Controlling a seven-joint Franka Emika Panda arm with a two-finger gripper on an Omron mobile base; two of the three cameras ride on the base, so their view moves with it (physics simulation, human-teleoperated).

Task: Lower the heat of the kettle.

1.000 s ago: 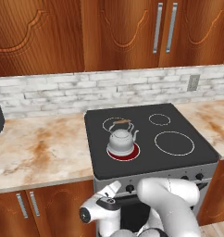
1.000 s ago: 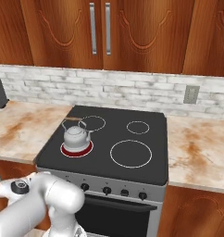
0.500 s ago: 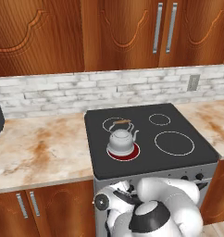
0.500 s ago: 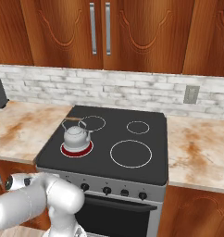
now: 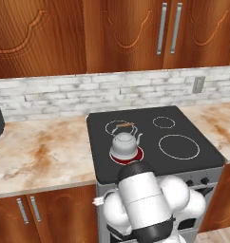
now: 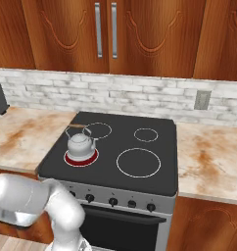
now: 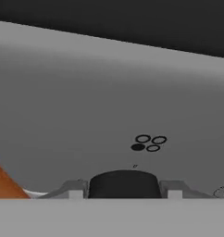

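Clearly, the kettle (image 5: pixel 124 145) (image 6: pixel 80 145) is seen upright on the glowing red burner (image 5: pixel 137 154) (image 6: pixel 81 159) at the front left corner of the black stovetop (image 5: pixel 183 161) (image 6: pixel 154 162). Its spout is turned toward the right edge of the stovetop, and its thin brown handle arches over the lid, angled toward the back left ring (image 5: pixel 118 126) (image 6: pixel 101 130); the long axis, spout to body, runs roughly left to right. The knobs (image 6: pixel 110 201) are lined up along the stove's front panel in the right base view, while in the left base view most of that panel is hidden behind the white arm (image 5: pixel 145 199) (image 6: pixel 37 203), which is folded low in front of the stove. In the hand view a grey panel surface is seen at close range with a small four-ring burner diagram (image 7: pixel 148 143) printed on it (one ring filled dark), and a rounded dark knob (image 7: pixel 124 183) is cut off by the lower band. The gripper fingertips can be made out, spread apart on either side of the knob. An orange patch at the lower left of the hand view cannot be identified. Compared with half a second ago, the arm has swung further across the stove front and higher, while the kettle has stayed put on its burner.
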